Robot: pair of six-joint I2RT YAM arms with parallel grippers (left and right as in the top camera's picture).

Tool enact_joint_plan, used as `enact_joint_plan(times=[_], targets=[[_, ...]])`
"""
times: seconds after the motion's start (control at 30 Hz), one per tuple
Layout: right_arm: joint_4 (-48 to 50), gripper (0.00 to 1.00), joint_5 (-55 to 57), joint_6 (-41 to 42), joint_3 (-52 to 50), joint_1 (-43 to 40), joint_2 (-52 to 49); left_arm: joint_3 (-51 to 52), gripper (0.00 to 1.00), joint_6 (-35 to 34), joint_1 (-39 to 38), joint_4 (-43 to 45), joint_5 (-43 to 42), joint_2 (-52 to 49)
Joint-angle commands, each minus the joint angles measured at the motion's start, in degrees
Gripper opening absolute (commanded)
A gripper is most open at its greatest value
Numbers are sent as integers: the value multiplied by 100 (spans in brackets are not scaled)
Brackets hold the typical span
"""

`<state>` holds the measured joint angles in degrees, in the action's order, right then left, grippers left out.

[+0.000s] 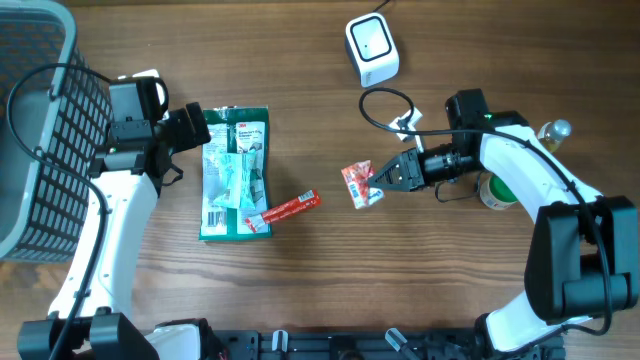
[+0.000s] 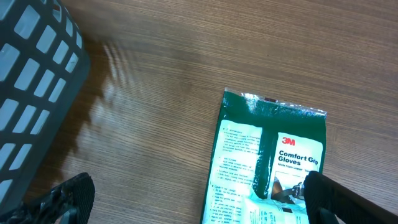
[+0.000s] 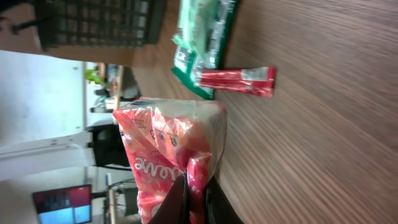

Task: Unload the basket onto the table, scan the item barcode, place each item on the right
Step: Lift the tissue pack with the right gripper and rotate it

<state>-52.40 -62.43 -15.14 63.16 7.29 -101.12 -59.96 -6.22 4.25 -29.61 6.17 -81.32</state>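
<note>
Red snack packet point(image 1: 360, 184) is in my right claw point(image 1: 385, 178), a little right of the middle of the wooden table point(image 1: 300, 290). The two fingers are pressed together on one edge of it, and the rest of the packet sticks out to the left of the fingertips. In the right wrist view the packet stands up from my fingers, with white letters on the red film. I cannot find a barcode on the side that shows. The white scanner point(image 1: 372, 48) sits at the far side of the table, well apart from the packet and almost straight beyond it.

My left claw point(image 1: 195, 128) has its fingers wide apart and grips nothing. It hangs at the far left corner of a green pack of gloves point(image 1: 236, 172) that lies flat on the table. A thin red sachet point(image 1: 285, 209) lies at the near right corner of this pack, with one end on it. A dark plastic basket point(image 1: 40, 150) is at the left edge.
</note>
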Motion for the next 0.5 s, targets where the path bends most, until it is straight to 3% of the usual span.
enact_joint_plan(times=[0.0, 0.27, 0.47], targets=[[190, 4, 765, 28, 15, 4, 96, -48, 100, 111, 37, 17, 35, 66], [894, 4, 1620, 1091, 262, 4, 96, -48, 100, 111, 37, 15, 35, 66], [-719, 4, 3663, 1215, 2361, 448, 125, -46, 100, 111, 37, 17, 35, 66]])
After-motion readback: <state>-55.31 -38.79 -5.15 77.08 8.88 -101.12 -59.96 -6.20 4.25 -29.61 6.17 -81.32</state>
